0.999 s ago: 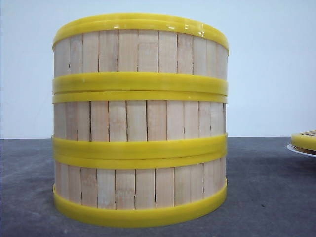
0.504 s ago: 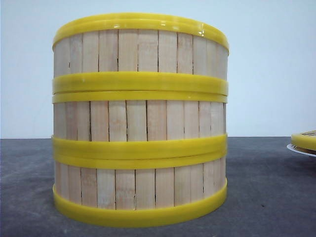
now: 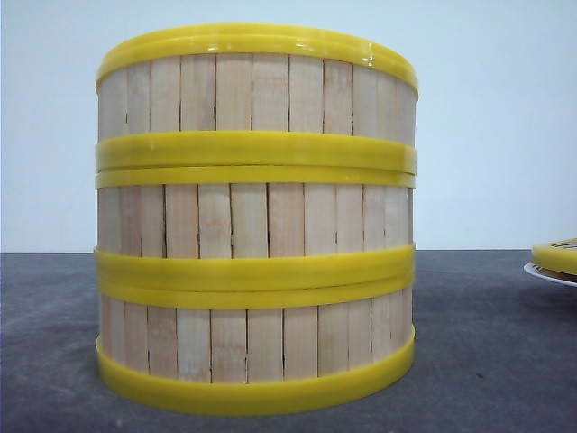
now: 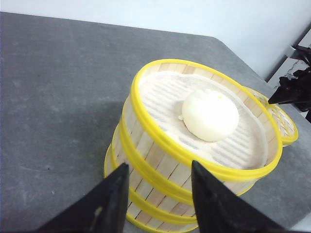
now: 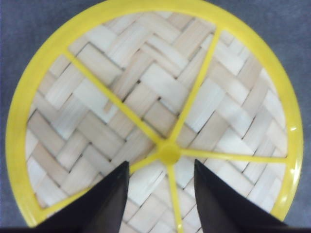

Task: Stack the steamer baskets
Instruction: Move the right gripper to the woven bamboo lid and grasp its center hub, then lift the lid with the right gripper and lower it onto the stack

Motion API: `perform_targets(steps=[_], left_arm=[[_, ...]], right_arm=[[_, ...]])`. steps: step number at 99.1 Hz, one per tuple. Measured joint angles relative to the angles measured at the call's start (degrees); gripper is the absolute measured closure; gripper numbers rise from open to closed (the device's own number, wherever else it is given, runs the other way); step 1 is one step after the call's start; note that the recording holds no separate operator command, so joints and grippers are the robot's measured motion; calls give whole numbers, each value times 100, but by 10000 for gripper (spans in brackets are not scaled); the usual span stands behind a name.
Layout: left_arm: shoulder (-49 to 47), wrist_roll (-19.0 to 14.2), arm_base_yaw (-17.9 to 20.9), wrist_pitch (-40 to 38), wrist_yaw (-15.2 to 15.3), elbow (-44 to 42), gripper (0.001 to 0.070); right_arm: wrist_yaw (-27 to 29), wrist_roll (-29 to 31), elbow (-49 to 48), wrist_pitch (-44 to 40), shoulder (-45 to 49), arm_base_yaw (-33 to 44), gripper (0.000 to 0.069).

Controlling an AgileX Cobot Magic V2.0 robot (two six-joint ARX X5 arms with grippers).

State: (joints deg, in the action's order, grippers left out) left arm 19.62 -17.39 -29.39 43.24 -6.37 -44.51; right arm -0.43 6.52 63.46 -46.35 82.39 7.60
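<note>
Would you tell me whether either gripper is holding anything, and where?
Nothing is held: the left gripper is open beside the baskets, the right gripper open above the lid.

Bright, even lighting, barely any shadows on the bench (image 3: 487, 361). Small glare on yellow rims. Right wrist shot pretty blurry, close up.

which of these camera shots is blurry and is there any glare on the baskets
Right wrist view: softest, the woven lid sits too close and its weave is smeared. Front view: sharp, small glare spots on the top yellow band of the steamer baskets. Left wrist view: clear on the bun, fingers blurred.
</note>
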Motion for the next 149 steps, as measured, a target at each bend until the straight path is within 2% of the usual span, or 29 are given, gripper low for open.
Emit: perform_targets(steps=[20,57,69,88,100,124,149], left_arm=[[-2,0,0,9,0,0,479],[-2,-2,0,13,0,0,479],[-2,-2,0,15,0,0,479],[-2,-2,0,17,0,0,479],[-2,-2,0,20,0,0,479],[-2,-2,0,22,0,0,479],[-2,-2,0,22,0,0,479]], right_arm=[[0,35,0,103,66,35,509],[-4,39,0,142,295,72,523],[-2,39,0,146,321,72,566],[-2,39,13,160,369,72,585],[-68,42,46,140,400,79,630],[-122,37,68,118,400,83,633],[-433,31,485,-352,356,72,633]])
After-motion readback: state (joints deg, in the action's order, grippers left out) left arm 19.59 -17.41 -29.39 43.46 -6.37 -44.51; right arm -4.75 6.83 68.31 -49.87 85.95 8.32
